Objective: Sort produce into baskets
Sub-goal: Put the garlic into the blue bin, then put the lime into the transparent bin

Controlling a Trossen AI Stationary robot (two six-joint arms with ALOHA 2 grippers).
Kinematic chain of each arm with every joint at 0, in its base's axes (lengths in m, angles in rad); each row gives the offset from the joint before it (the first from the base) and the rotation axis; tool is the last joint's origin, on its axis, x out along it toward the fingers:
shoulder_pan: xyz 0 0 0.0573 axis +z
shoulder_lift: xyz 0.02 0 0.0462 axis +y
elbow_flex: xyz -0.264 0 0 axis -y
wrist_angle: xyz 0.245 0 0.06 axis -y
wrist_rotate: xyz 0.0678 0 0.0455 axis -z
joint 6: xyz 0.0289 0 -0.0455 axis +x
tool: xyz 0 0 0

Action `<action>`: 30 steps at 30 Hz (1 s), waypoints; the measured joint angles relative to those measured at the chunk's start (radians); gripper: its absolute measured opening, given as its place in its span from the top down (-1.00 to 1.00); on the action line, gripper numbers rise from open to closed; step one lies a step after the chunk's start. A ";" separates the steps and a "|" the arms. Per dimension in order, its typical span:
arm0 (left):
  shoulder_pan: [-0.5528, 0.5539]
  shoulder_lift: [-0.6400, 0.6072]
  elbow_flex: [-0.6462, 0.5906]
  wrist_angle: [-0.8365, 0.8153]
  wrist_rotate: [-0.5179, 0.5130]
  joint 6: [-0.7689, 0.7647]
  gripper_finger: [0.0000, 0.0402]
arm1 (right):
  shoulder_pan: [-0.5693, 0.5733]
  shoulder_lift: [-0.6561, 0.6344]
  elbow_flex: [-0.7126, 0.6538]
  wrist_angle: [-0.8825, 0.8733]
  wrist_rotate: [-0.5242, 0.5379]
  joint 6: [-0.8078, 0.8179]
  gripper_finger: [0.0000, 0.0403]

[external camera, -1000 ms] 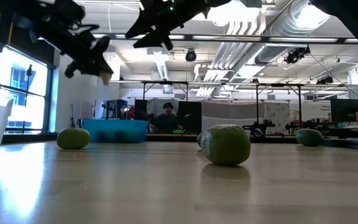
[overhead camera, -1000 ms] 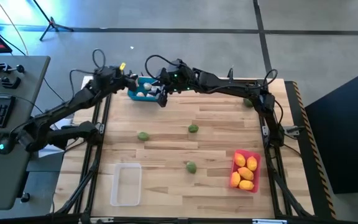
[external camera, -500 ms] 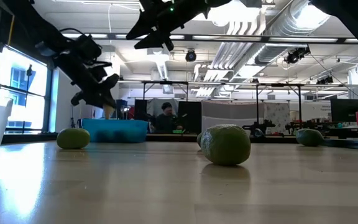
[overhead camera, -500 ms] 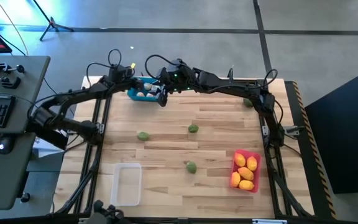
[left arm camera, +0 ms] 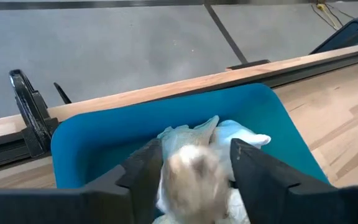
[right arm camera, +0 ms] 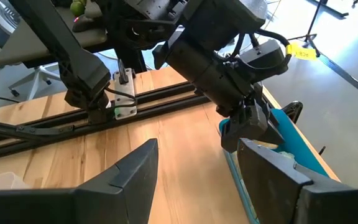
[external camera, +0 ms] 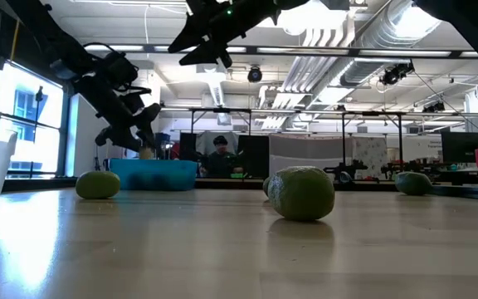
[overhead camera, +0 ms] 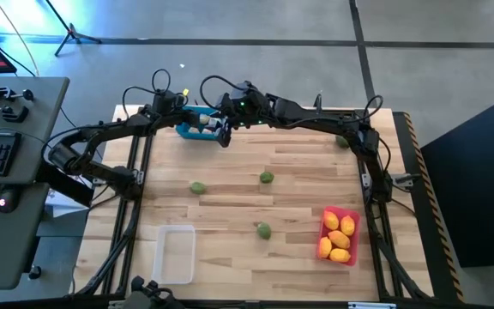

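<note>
Nearest on the wooden counter point(overhead camera: 298, 275) sits the clear bin point(overhead camera: 173, 254). It has nothing in it. Across from it, by the right edge, is the red bin point(overhead camera: 351, 225) with yellow fruits point(overhead camera: 340, 238) inside.

A little farther, one green fruit point(overhead camera: 264, 230) lies on the bare wood between the two bins. Past it are two more green fruits point(overhead camera: 197, 187), apart from each other, near the middle of the counter. A fourth green fruit point(overhead camera: 341, 142) lies far back by the right arm.

At the far edge is the blue bin point(left arm camera: 104, 137). White bulbs point(left arm camera: 241, 134) lie in it. The left tool point(overhead camera: 183, 112) hangs right over this bin. A blurry whitish bulb point(left arm camera: 191, 171) is in the left tool, but I cannot tell if the tool is gripping it or is open. The right tool point(overhead camera: 224, 133) hangs just beside the blue bin, partly open, with nothing in it.

Far behind the counter, a person point(external camera: 220, 154) sits in the room.
</note>
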 joint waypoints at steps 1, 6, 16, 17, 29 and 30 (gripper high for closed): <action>0.000 0.000 0.000 -0.001 0.000 -0.004 0.08 | 0.000 0.000 0.000 0.000 0.000 0.002 -0.05; 0.001 -0.010 0.000 -0.008 0.025 0.005 -0.02 | 0.000 0.000 0.000 0.000 0.000 0.069 -0.05; 0.000 -0.182 0.000 -0.058 0.039 0.119 0.50 | 0.028 -0.001 -0.017 -0.140 0.283 0.166 0.35; 0.000 -0.205 0.000 -0.061 0.047 0.127 0.60 | 0.029 -0.001 -0.029 -0.141 0.288 0.177 0.47; -0.068 -0.548 -0.167 0.015 0.101 0.097 0.99 | 0.120 0.000 -0.343 0.041 0.246 0.381 0.99; -0.078 -0.581 -0.188 0.016 0.101 0.088 0.99 | 0.134 0.001 -0.355 0.041 0.228 0.400 0.98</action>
